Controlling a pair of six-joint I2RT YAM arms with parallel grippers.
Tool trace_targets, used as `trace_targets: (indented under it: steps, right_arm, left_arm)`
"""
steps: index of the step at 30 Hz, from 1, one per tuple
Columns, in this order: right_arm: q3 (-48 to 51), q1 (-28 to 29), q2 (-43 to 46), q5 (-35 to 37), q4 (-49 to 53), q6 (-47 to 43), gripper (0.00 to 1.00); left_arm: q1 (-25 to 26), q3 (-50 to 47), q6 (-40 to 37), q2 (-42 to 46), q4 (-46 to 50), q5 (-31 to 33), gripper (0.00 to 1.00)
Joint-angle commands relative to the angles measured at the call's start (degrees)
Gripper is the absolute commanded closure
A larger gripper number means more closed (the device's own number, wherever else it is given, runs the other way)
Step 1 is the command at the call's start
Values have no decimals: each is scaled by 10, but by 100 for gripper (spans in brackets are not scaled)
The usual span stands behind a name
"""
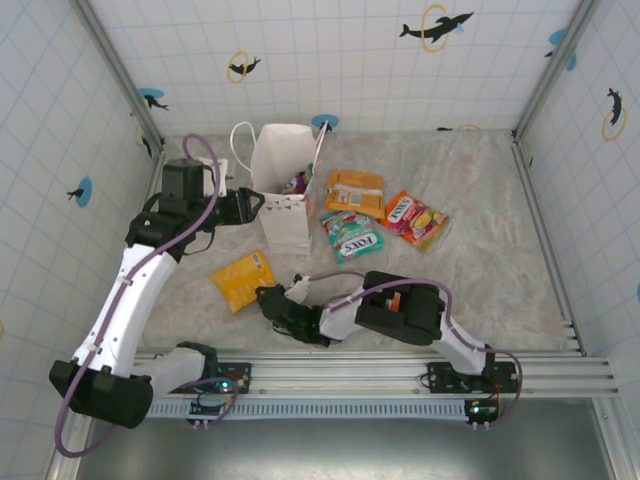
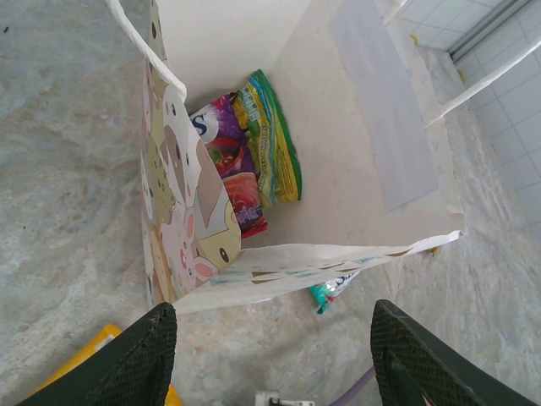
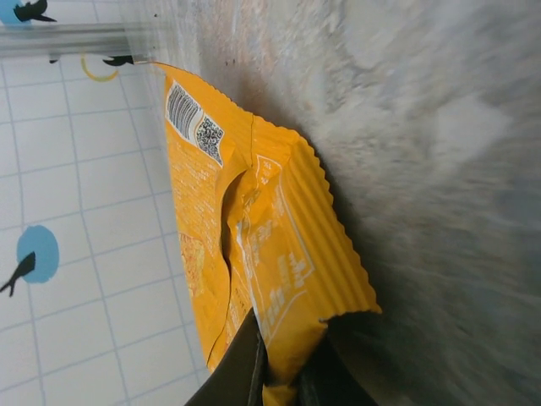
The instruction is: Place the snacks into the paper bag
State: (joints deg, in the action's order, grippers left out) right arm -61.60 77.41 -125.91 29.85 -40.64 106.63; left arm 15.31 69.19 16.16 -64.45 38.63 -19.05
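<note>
The white paper bag with cartoon animals stands open at the back left. Inside the bag lie a purple packet and a green packet. My left gripper hangs open at the bag's left side, with nothing between the wide-apart fingers of that gripper. My right gripper is shut on the crimped edge of the yellow-orange packet; in the right wrist view the packet is pinched in that gripper. An orange packet, a teal FOX'S packet and a red-yellow packet lie right of the bag.
Tiled walls close in the marbled table on three sides, and a metal rail runs along the near edge. The bag's loop handle sticks out to the left. A corner of the teal packet shows under the bag's edge.
</note>
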Motion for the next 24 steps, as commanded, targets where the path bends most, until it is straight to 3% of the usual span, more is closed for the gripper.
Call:
trace_targets:
  steps: [1,13,21,24]
  right_arm:
    - [45,2,61,7,-12,-37,98]
    - [226,7,232,-23,-34,-127,100]
    - [298,8,326,-63,-52,-279,100]
    - [318,-4,368,-110,-67,-376,100]
  left_arm:
    - [-3,25,-24,-3,10,-5,38]
    - [-4,31,-22,11,-8,-25,38]
    - [-4,35,-12,10,-39,-69,38]
    - [-4,36,-17,9,-48,-100,38]
